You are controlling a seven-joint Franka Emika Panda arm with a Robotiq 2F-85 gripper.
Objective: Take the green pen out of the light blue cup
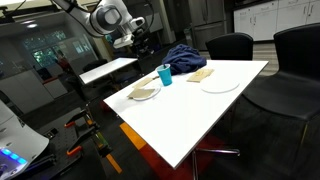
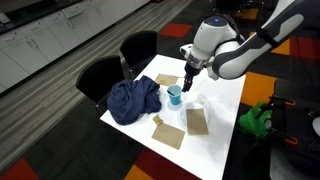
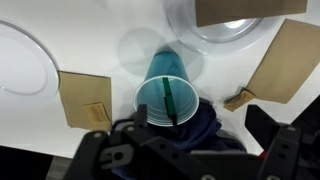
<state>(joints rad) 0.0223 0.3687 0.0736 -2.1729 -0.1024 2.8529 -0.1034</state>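
The light blue cup [image 3: 160,92] stands on the white table [image 3: 100,30]. The green pen [image 3: 173,100] leans inside it, tip up against the rim. In both exterior views the cup [image 1: 165,75] [image 2: 175,97] is near the middle of the table. My gripper [image 3: 190,150] is open and empty. It hovers above the table, and its two dark fingers show along the bottom of the wrist view. In both exterior views the gripper [image 2: 188,80] [image 1: 136,44] hangs above and to one side of the cup without touching it.
A dark blue cloth [image 3: 205,125] [image 2: 133,100] lies near the cup. White plates [image 3: 20,60] [image 3: 215,25] and brown cardboard pieces [image 3: 85,100] [image 3: 290,60] lie around it. Black chairs [image 2: 100,75] stand at the table's edge.
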